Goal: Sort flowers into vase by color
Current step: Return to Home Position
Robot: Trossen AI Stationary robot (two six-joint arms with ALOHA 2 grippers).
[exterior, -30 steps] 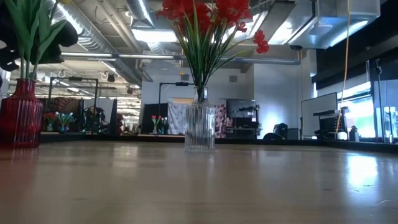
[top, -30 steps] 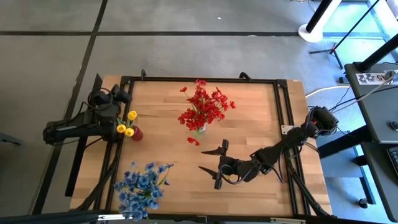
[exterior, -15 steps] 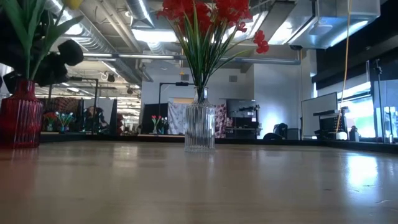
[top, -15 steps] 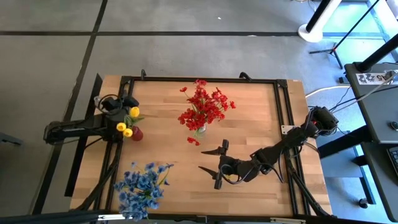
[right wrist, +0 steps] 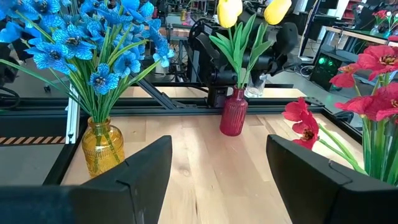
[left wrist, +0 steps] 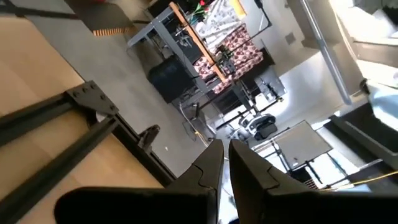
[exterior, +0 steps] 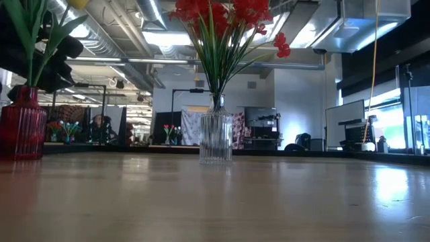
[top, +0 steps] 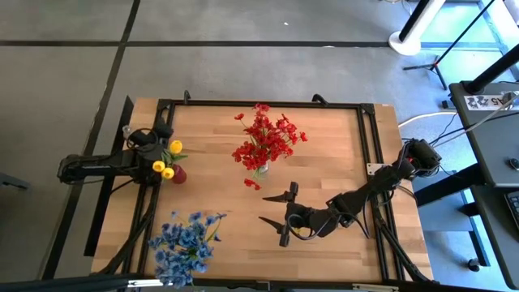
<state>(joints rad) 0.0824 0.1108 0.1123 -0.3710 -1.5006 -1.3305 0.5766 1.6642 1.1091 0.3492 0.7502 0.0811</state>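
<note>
The blue flowers [top: 185, 241] stand up straight in a yellow glass vase [right wrist: 102, 146]. They are out in front of the right pincer [top: 268, 208], well apart from it. The red flowers [top: 266, 139] make a big bunch in a clear vase [exterior: 216, 138], near the right pincer, off to its side. The yellow flowers [top: 165, 160] have round heads and green leaves. They stand in a small red vase [top: 178, 174], just beside the left pincer [top: 160, 130].
</note>
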